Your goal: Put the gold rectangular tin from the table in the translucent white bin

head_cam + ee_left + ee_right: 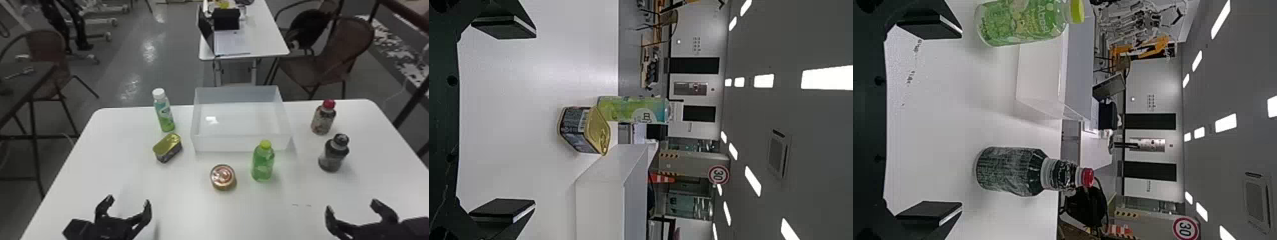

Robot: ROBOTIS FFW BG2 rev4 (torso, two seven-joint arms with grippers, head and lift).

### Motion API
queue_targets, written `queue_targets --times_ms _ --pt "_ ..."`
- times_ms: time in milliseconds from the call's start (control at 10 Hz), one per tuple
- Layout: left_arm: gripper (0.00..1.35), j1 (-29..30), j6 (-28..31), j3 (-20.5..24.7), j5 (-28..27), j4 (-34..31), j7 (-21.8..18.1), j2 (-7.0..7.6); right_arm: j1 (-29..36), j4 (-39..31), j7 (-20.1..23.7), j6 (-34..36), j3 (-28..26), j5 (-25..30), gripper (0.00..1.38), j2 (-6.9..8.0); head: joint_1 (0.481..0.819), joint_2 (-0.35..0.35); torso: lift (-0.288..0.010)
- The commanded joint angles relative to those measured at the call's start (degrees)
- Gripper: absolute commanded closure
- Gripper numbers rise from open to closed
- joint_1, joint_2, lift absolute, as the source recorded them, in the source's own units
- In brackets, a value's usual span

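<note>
The gold rectangular tin [167,147] rests on the table left of the translucent white bin [241,142], the two apart. Near the table's front left, my left gripper [128,200] is open with nothing held, nearer the robot than the tin. At the front right, my right gripper [352,206] stands open and holds nothing. In the left wrist view the gold tin [585,130] lies beyond the left gripper [535,121], whose fingers are wide apart. The right wrist view has the open right gripper [961,123] with the bin [1042,75] farther off.
A green-and-white bottle [165,111] stands just behind the tin. A round can [223,177] and a green bottle [263,162] are in front of the bin. Right of it stand a dark bottle [333,153] and a red-capped bottle [323,118]. The table's back edge runs behind the bin.
</note>
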Motion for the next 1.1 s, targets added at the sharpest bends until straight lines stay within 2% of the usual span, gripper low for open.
queue_targets --times_ms 0,500,1000 --pt "0.11 0.0 0.23 -0.01 -0.01 0.18 0.0 -0.15 0.1 0.0 0.09 0.04 0.0 0.0 0.08 0.0 0.695 0.095 -0.056" --pt "0.1 -0.27 1.02 0.34 -0.8 0.36 -0.62 -0.15 0.1 0.18 0.18 0.04 0.18 -0.18 0.08 0.0 0.695 0.094 -0.056" --pt "0.11 -7.3 5.06 7.99 -8.45 4.13 -11.43 -0.15 0.1 0.26 0.44 0.39 0.35 -0.26 0.08 0.0 0.695 0.102 -0.056"
